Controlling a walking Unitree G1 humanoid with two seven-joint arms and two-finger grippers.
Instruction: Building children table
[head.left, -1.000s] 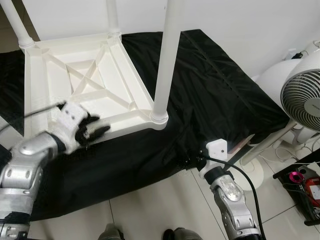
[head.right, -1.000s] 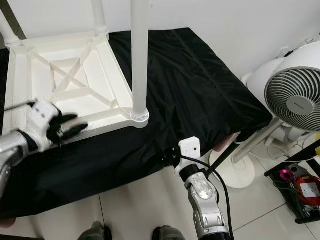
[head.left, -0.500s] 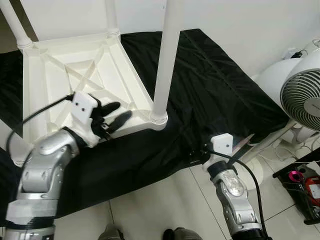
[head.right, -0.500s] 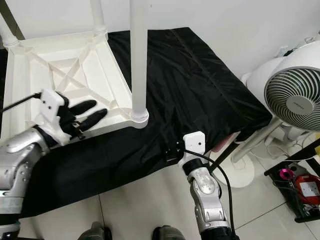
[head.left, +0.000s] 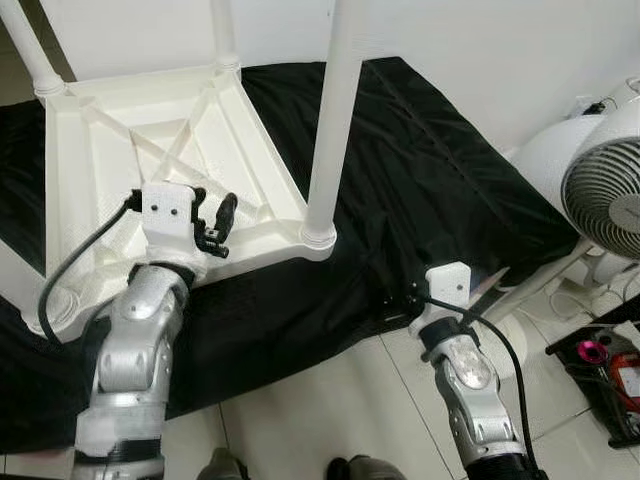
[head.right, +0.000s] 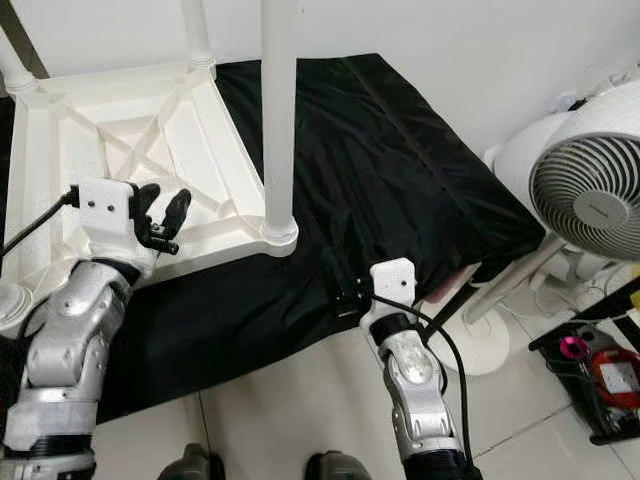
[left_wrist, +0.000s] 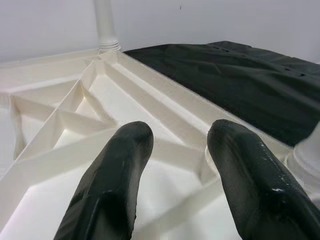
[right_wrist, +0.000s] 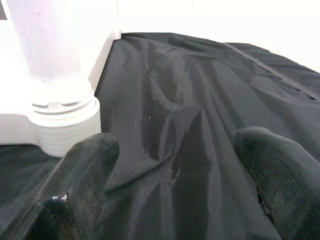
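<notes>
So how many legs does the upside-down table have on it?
4: one at the near corner, one at the far middle corner, one far left. A fourth is at the near left.

Even, bright indoor light fills both head views — soft shadows, no hard glare. The white table underside (head.left: 170, 150) nearly bleaches out, and the fan (head.left: 605, 200) is sharp. In both wrist views the near black fingertips (left_wrist: 107, 185) are soft — backgrounds sharper.
</notes>
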